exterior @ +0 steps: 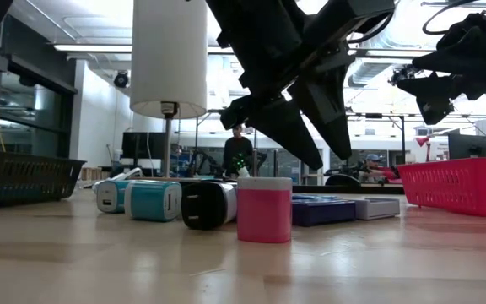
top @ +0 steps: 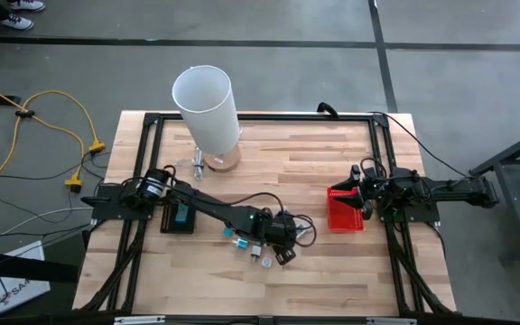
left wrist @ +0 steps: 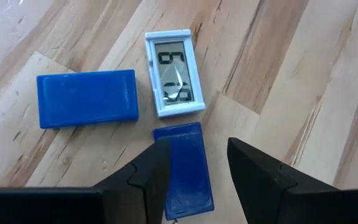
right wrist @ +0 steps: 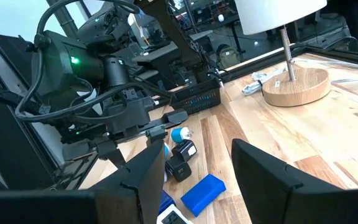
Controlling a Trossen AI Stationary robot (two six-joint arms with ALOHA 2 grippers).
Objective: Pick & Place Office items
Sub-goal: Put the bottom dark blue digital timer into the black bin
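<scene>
From above, the left gripper (top: pixel 283 242) hangs over small office items (top: pixel 253 249) beside the red basket (top: pixel 346 217), where the right gripper (top: pixel 365 200) waits. At table height, a pink block (exterior: pixel 264 209) stands before the basket (exterior: pixel 462 184). The left wrist shows parted, empty fingers (left wrist: pixel 151 180) straddling a blue case (left wrist: pixel 183 165) below a white clock (left wrist: pixel 173 73). The right wrist shows parted, empty fingers (right wrist: pixel 143 174).

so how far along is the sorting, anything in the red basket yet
Nothing visibly done: no item shows inside the red basket, though its inside is only partly seen. In hand: the left gripper hangs open over a blue block, not gripping it. Left: the other blue block, white clock and chargers.
</scene>
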